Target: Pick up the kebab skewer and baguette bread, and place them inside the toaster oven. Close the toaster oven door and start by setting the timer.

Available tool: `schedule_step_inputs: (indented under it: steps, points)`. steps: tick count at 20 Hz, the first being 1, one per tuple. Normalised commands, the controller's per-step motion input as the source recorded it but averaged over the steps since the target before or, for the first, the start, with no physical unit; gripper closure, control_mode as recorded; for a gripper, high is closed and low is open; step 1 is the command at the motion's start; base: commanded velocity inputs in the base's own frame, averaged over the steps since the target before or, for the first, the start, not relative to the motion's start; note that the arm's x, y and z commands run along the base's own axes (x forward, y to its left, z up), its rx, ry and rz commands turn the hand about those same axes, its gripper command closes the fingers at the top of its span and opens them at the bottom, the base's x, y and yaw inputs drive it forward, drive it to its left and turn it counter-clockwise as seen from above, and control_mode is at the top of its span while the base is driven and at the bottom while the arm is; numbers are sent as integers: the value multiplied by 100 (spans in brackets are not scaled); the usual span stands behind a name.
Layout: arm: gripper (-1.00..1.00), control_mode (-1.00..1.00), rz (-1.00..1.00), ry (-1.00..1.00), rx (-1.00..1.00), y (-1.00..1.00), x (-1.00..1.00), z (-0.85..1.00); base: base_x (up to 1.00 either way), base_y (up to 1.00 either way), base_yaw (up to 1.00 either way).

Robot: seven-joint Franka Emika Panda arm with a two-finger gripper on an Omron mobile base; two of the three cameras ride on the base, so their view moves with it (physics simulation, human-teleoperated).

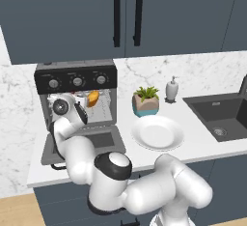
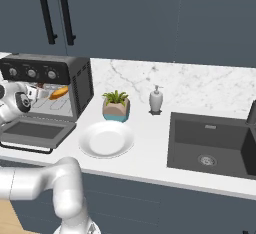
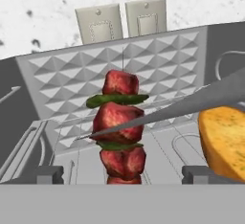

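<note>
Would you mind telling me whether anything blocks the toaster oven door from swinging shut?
Yes. The arm reaches over the lowered toaster oven door and the open end effector sits inside the toaster oven, by the kebab skewer and baguette bread.

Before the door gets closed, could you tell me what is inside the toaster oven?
Inside the toaster oven are the kebab skewer and the baguette bread beside it. The arm hides part of the cavity in the base views.

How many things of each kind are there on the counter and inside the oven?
Toaster oven: 1
Kebab skewer: 1
Baguette bread: 1
White plate: 1
Potted plant: 1
Soap dispenser: 1
Total: 6
</note>
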Motion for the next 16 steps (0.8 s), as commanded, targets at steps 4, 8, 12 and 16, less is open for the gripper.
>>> schedule_step_inputs:
  steps: [4, 8, 12, 16]
  points:
    - [-100, -100, 0, 0, 0, 0, 0, 18, 0, 0, 0]
    - [-100, -100, 0, 0, 0, 0, -36, 0, 0, 0, 0]
    - [-100, -100, 0, 0, 0, 0, -76, 4, 0, 0, 0]
    - [-100, -100, 0, 5, 0, 0, -78, 22, 0, 0, 0]
